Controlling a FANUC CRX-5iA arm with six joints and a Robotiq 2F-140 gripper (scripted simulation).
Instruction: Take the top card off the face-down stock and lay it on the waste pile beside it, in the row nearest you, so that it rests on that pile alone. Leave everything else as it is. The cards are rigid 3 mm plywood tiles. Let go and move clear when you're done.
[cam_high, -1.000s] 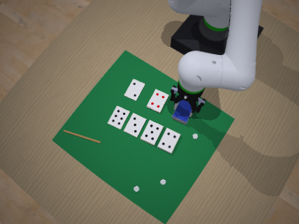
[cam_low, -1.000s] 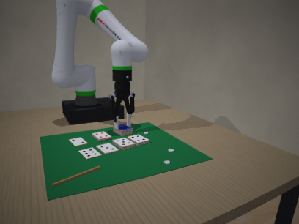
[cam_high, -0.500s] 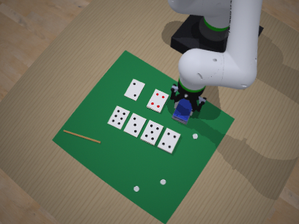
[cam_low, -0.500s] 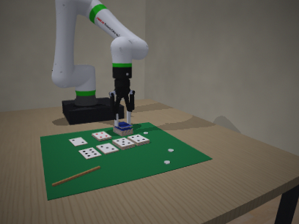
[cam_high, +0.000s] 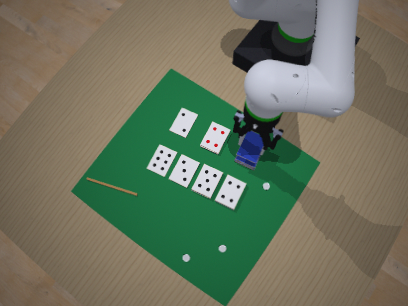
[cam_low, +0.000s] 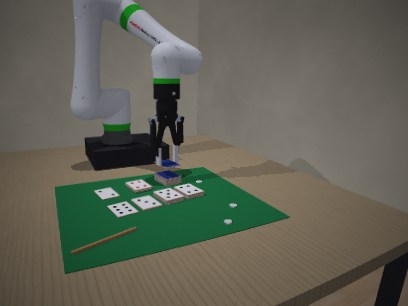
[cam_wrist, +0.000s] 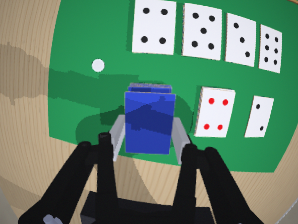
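Top card (cam_low: 170, 163): blue-backed, face down, held in the air just above the stock and clear of it; roughly level in the exterior view.
Stock (cam_low: 167, 177): blue-backed stack on the green mat, directly beneath the lifted card, in the row next to the arm's base.
Gripper (cam_wrist: 150, 135): points straight down over the stock; jaws part-way closed and pinching the top card by its two long edges.
Fingers: light grey pads, one against each side of the card in the wrist view.
Waste pile (cam_high: 215, 136): face-up card with four red pips, just beside the stock in the same row, not touching it.
Two-pip card (cam_high: 183, 122): face up, black pips, beside the waste pile on the side away from the stock.
Tableau row (cam_high: 196, 176): four face-up black-pip cards side by side, one row farther from the base.
Mat (cam_high: 150, 225): green, lies on the wooden table (cam_low: 310, 250).
White discs (cam_high: 266, 186): three small ones on the mat, apart from the cards.
Wooden stick (cam_high: 111, 186): thin, lies on the mat near its edge, well apart from the cards.
Arm base (cam_low: 95, 150): black block, beyond the mat's far edge.
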